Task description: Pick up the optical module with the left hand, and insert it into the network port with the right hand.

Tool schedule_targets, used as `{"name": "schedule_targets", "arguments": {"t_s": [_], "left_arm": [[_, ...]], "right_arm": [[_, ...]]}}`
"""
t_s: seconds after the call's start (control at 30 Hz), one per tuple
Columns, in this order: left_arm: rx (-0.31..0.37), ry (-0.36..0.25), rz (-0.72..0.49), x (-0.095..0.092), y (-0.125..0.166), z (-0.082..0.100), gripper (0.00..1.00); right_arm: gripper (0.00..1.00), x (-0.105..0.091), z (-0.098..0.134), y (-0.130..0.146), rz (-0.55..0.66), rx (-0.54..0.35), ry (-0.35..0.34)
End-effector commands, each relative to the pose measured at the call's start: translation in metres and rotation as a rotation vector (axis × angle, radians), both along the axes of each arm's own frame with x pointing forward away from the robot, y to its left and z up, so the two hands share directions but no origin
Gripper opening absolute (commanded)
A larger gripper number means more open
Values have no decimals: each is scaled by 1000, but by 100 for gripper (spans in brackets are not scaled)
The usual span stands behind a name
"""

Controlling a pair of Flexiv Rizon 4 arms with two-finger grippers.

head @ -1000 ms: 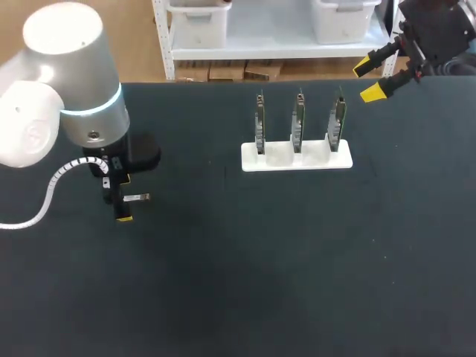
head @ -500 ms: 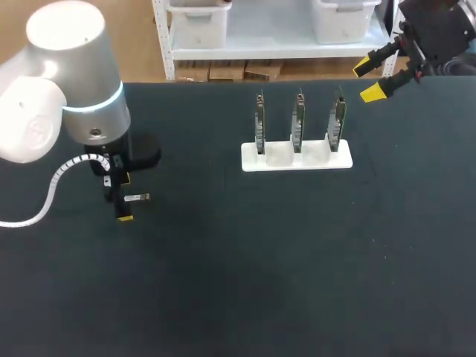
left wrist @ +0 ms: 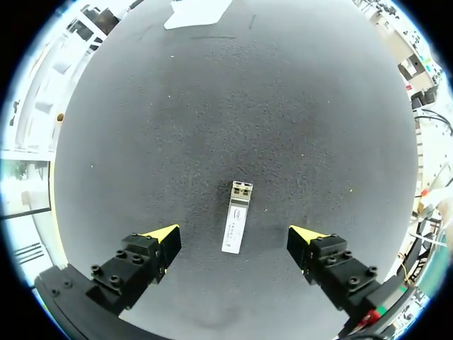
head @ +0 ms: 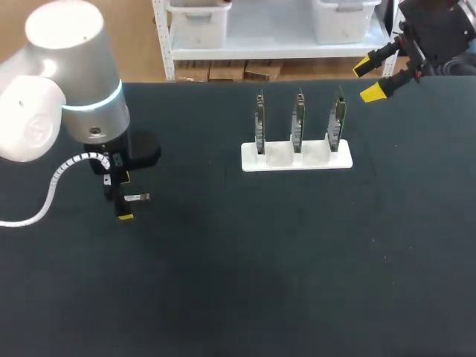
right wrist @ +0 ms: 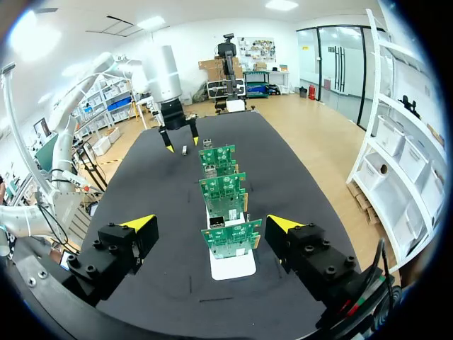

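The optical module (left wrist: 236, 226), a small silver bar, lies flat on the black table between the wide-open fingers of my left gripper (left wrist: 233, 237), untouched by either tip. In the head view the module (head: 137, 198) shows just beside my left gripper (head: 121, 197), which points straight down at the table's left. Three green network-port boards (head: 297, 124) stand upright in a white holder (head: 296, 157) at the table's far middle. My right gripper (head: 370, 79) hangs open above the far right edge, behind the boards (right wrist: 226, 197), with nothing between its fingers.
The black table (head: 282, 253) is bare in front of the white holder. A white coiled cable (head: 52, 190) hangs from my left arm near the left edge.
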State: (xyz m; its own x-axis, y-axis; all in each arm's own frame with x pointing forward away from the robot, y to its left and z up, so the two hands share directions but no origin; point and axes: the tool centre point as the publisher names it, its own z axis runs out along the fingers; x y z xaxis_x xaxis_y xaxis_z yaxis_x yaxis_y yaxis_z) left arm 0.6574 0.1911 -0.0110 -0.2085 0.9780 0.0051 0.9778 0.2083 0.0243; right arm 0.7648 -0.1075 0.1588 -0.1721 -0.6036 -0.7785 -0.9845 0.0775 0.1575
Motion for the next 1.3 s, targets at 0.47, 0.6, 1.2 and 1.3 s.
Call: {"name": "schedule_targets", "arguments": {"t_s": [0.47, 0.6, 1.2, 1.3], "left_arm": [[-11, 16, -6, 5, 2, -1, 0], [-11, 19, -2, 5, 2, -2, 0], [-35, -4, 40, 15, 4, 8, 0], [-74, -18, 72, 26, 3, 24, 0]], "right_arm": [[100, -1, 0, 0, -3, 0, -3], [100, -1, 0, 0, -3, 0, -3], [100, -1, 0, 0, -3, 0, -3], [100, -1, 0, 0, -3, 0, -3]]}}
